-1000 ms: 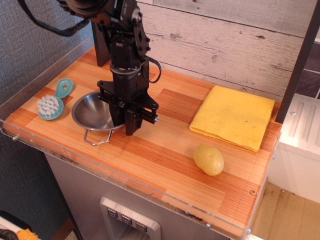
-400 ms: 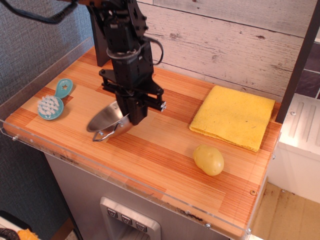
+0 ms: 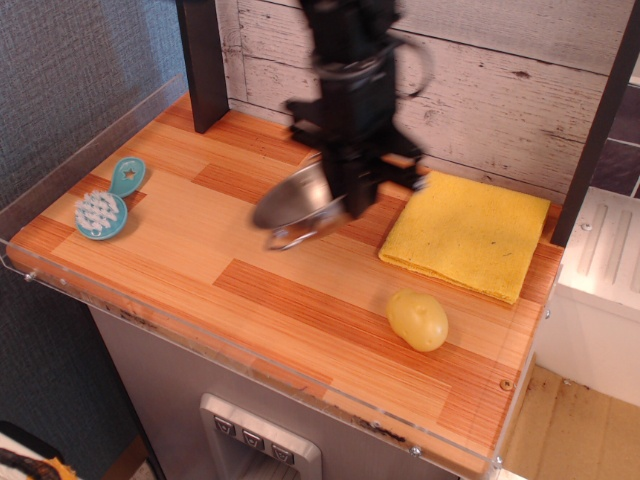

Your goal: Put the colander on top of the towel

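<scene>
The robot arm (image 3: 352, 60) is all black. It comes down from the top of the picture and looks blurry, so small parts are hard to see. It is made of chunky, boxy pieces stacked one on another. A thin black cable (image 3: 422, 70) loops out on one side near the top. Lower down, a wide flat bar sticks out to both sides like little shoulders. Under that bar sits the gripper (image 3: 352, 200), also black, narrow and long. No writing or stickers can be made out on it, and any screws are too blurry to tell.
</scene>
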